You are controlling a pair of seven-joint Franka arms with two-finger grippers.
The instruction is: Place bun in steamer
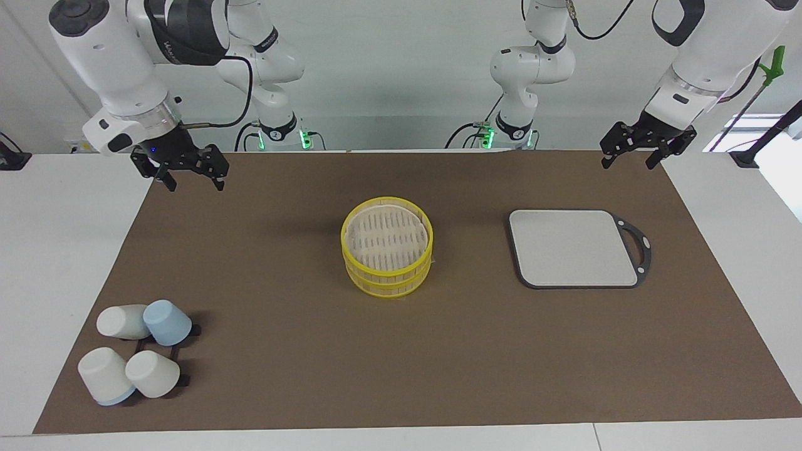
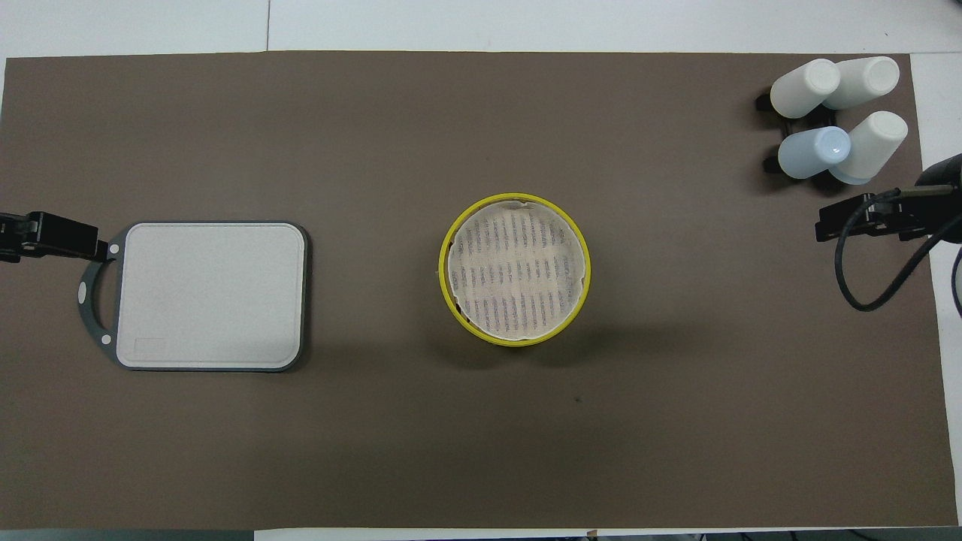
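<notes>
The steamer (image 1: 387, 245) stands in the middle of the brown mat, a round two-tier basket with yellow rims; its pale slatted top floor holds nothing. It also shows in the overhead view (image 2: 515, 269). No bun shows in either view. My right gripper (image 1: 193, 183) hangs open and empty over the mat's edge at the right arm's end. My left gripper (image 1: 628, 164) hangs open and empty over the mat's edge at the left arm's end. Both arms wait, well away from the steamer.
A grey rectangular board (image 1: 573, 247) with a dark rim and handle lies beside the steamer toward the left arm's end. Several white and pale-blue cups (image 1: 138, 351) sit on a black rack at the right arm's end, farther from the robots.
</notes>
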